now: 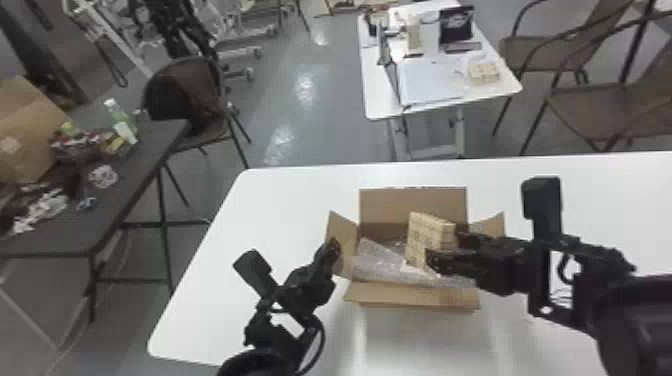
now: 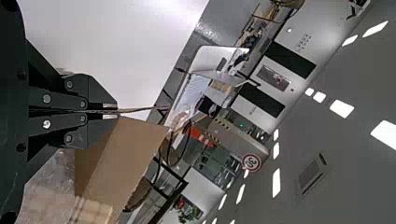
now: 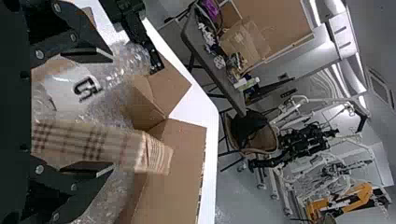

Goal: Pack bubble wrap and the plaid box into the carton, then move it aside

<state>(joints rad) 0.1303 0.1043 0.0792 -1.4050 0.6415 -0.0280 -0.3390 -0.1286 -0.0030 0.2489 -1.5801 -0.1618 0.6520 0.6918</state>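
I'm placing the plaid box [image 1: 422, 235] inside the carton [image 1: 410, 296], lower centre, right claw [image 3: 112, 112] wide around it, left claw [image 1: 334, 246] pinching a flap [image 1: 344, 225]; next needs laying it flat.

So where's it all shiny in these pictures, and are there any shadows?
Head view: bright glare patches on the grey floor, and soft grey shade on the white table just in front of the carton. Left wrist view: ceiling lights glow pure white. Right wrist view: little glints on the bubble wrap.
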